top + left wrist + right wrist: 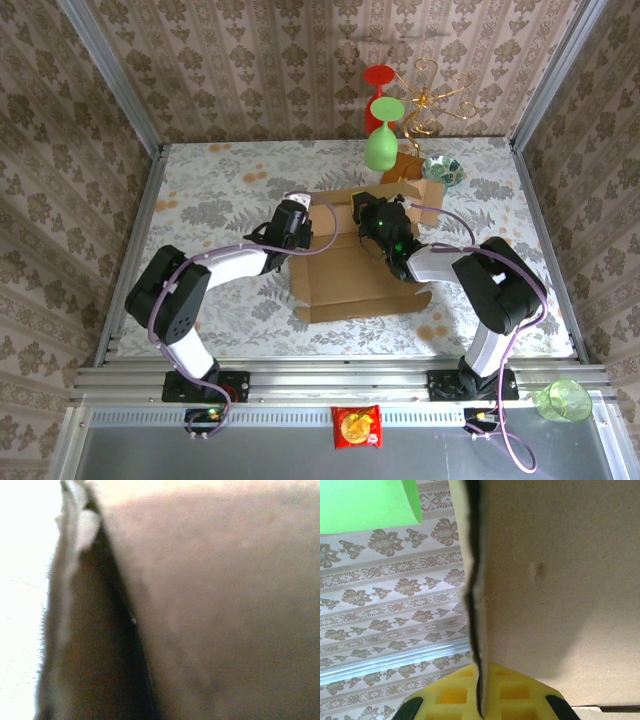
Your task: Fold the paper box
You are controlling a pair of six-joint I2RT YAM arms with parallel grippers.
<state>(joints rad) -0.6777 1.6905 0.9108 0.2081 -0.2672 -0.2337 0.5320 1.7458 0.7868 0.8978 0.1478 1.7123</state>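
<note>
Large tan corrugated cardboard mailer box (350, 280) lies half-formed on the floral-patterned surface (220, 180) between both hands; right hand (480, 695) pinches a raised flap edge between its yellow pads (450, 695); left hand (300, 218), against the box's left flap, grip cannot be told; judged light, stiff, crease-prone; best held by flap edges near the creases.

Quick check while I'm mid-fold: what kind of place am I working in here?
Probably a staged robot test booth, not a real room: wallpapered panels close in three sides, aluminium rails frame them, and a floral-clothed table sits inside.
</note>
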